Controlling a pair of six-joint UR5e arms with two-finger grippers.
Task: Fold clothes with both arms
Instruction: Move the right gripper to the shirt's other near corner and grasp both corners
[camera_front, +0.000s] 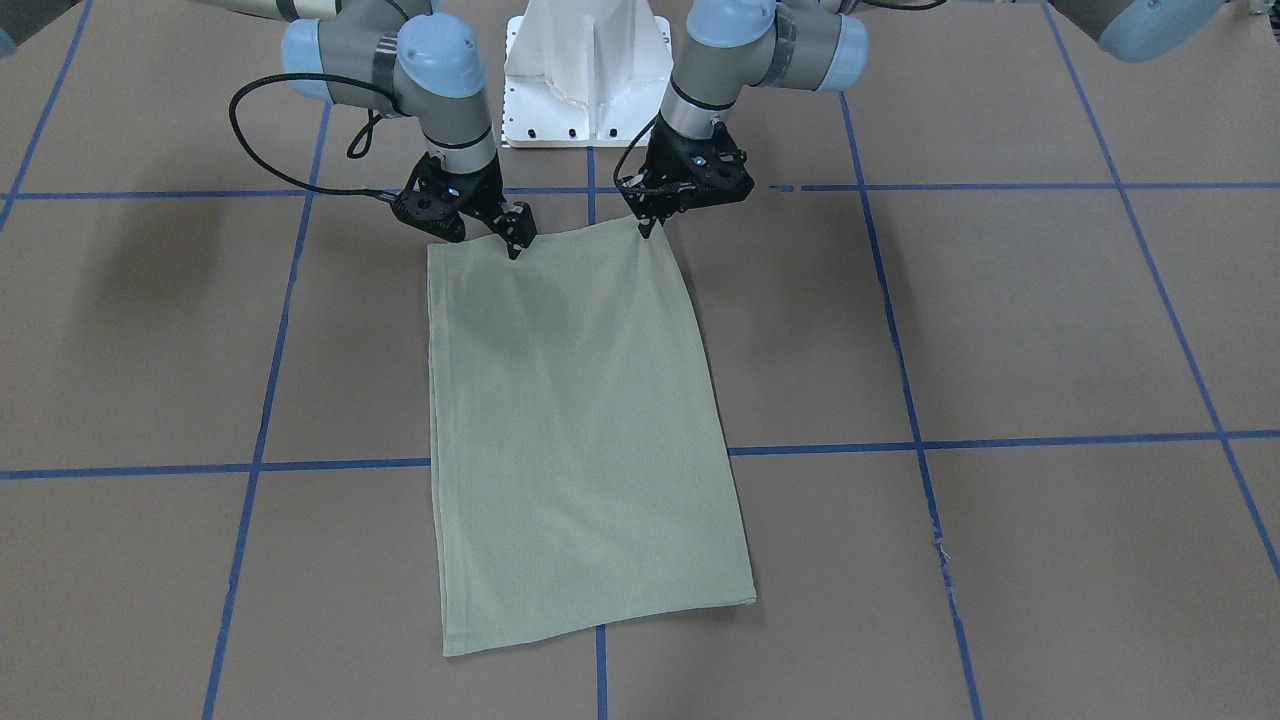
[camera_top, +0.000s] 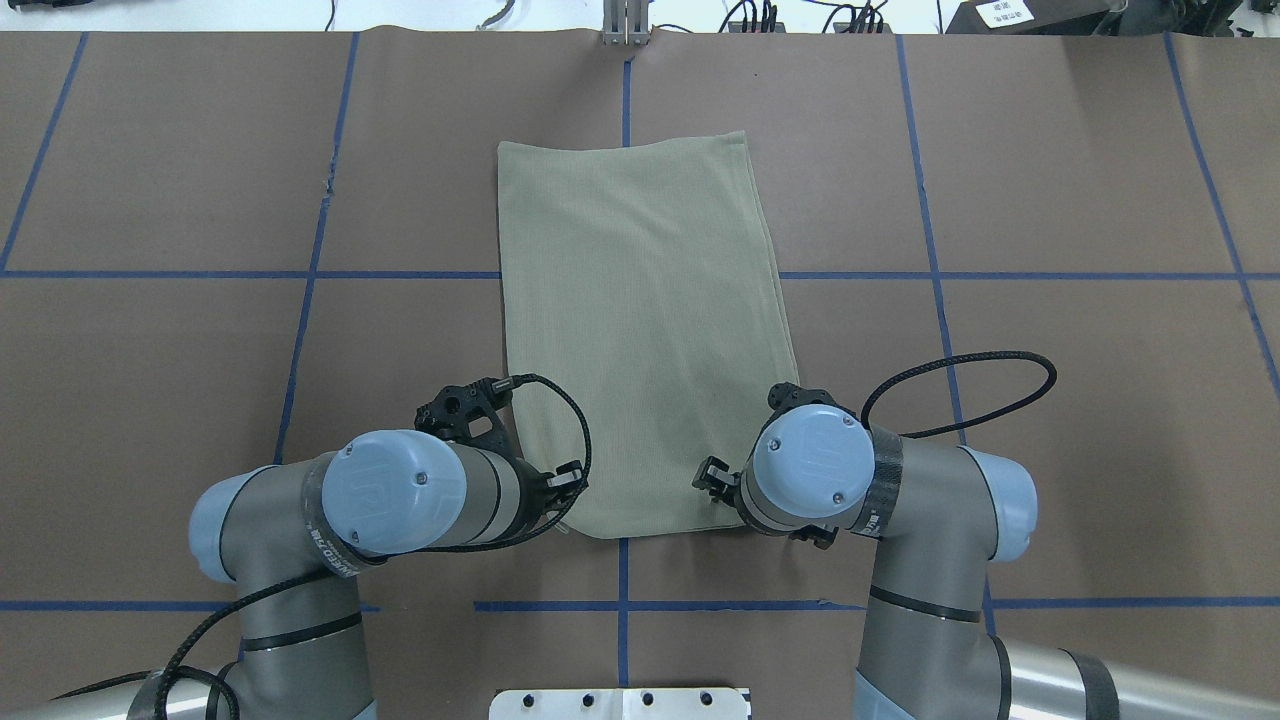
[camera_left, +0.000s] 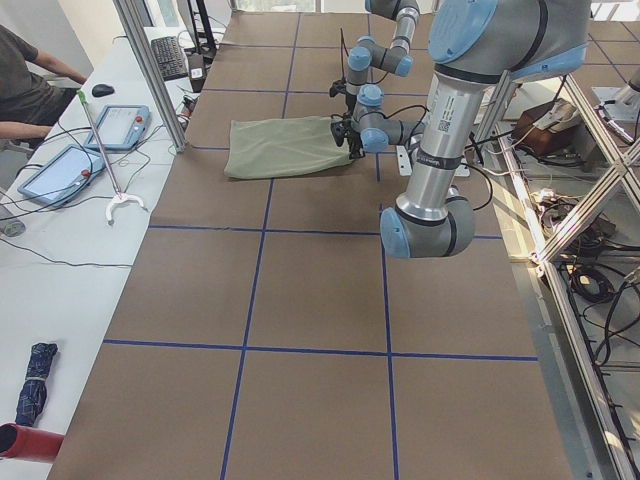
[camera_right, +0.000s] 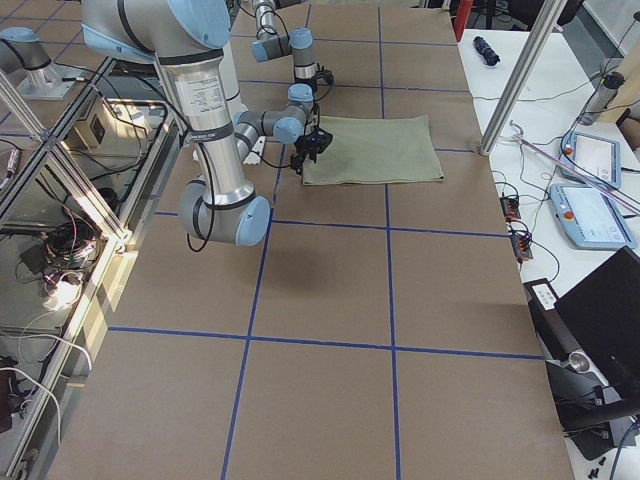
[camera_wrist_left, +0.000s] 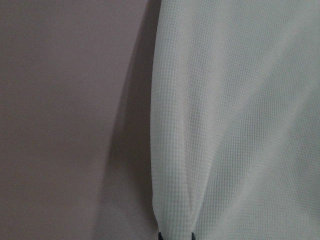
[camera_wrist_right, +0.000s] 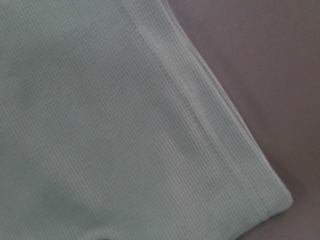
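The shirt (camera_front: 580, 420) lies flat on the brown-papered table (camera_front: 1050, 320), folded into a long narrow rectangle. It sits midway between the table's left and right edges, one short end close to my side and the other stretching toward the far edge. My left gripper (camera_front: 648, 230) is down on the near corner on my left. In the left wrist view the knit gathers into a ridge that narrows between my dark fingertips (camera_wrist_left: 160, 235), so those fingers are closed tight with cloth between them. My right gripper (camera_front: 518, 238) stands on the same near edge, a little in from the corner on my right. Its wrist view shows only flat cloth and a layered hemmed corner, and those fingers are parted, though I cannot tell how far, and have hold of nothing. Blue tape lines (camera_front: 1000, 440) run under the shirt.
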